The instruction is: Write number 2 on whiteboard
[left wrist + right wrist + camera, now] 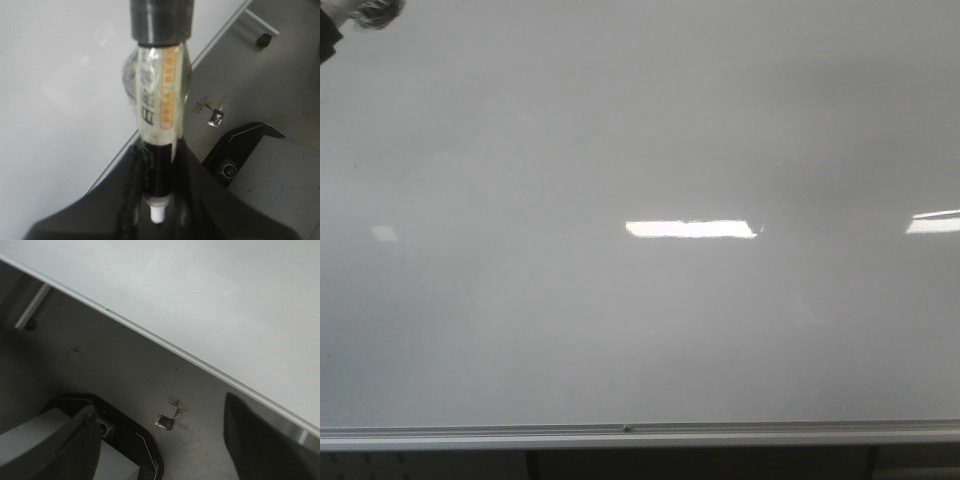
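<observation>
The left end effector (157, 200) is clenched on a black-and-clear marker pen (160, 125) wrapped in tape, its white end showing between the fingers. The large glossy white-grey whiteboard (640, 130) lies ahead of it, unmarked. The right end effector (160, 440) hangs released, fingers apart, holding nothing, near the board's silver aluminium bottom rail (165, 346).

Whiteboard (200, 295) surface blank and glossy, its silver bottom rail (165, 342) running diagonally across the view. Grey floor (115, 375) beyond the rail — a scrap of tape and a small dark bit (169, 419) lie on it, well apart from the rail. Right gripper (160, 445) spread wide, nothing between its two dark fingers (250, 440). Black-rimmed robot base (125, 440) near one finger — partly hidden.
</observation>
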Controlling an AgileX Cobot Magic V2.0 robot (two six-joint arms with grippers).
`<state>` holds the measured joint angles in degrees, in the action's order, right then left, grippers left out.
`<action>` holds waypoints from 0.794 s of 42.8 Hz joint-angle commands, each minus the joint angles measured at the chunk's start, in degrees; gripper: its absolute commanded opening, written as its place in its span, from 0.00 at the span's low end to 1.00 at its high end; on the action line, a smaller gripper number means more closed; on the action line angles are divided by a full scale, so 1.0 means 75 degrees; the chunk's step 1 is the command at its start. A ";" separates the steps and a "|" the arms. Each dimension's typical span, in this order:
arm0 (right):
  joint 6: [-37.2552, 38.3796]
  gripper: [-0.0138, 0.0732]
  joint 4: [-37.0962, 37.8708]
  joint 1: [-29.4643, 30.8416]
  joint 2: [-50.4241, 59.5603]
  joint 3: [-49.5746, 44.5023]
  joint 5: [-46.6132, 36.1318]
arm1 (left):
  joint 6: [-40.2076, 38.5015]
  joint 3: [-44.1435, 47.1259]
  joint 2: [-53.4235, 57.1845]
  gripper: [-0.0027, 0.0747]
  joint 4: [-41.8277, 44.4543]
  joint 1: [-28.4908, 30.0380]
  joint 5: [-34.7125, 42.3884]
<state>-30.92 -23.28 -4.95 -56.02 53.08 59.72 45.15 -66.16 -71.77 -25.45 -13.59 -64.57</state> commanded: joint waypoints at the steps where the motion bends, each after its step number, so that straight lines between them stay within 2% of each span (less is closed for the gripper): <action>1: -0.1012 0.78 -0.0671 -0.0442 -0.0198 0.0495 0.0040 | 0.0242 -0.0247 0.0071 0.09 -0.0344 -0.0736 0.0130; 7: -0.1714 0.78 -0.0707 -0.1259 -0.0561 0.0985 0.0238 | 0.0351 -0.0247 -0.0168 0.09 -0.0098 -0.1913 0.0233; 17: -0.3004 0.78 -0.0841 -0.2471 -0.1020 0.1612 0.0437 | 0.0351 -0.0370 -0.0445 0.09 0.0252 -0.3417 0.0567; 24: -0.3492 0.78 -0.1257 -0.3117 -0.1321 0.1819 0.0531 | 0.0351 -0.0441 -0.0465 0.09 0.0305 -0.3950 0.0862; 34: -0.3833 0.78 -0.1818 -0.3507 -0.1521 0.1819 -0.0043 | 0.0351 -0.0441 -0.0465 0.09 0.0370 -0.4086 0.0959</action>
<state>-58.44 -33.08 -30.80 -67.97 64.78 62.98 47.66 -67.56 -76.59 -21.48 -43.79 -59.69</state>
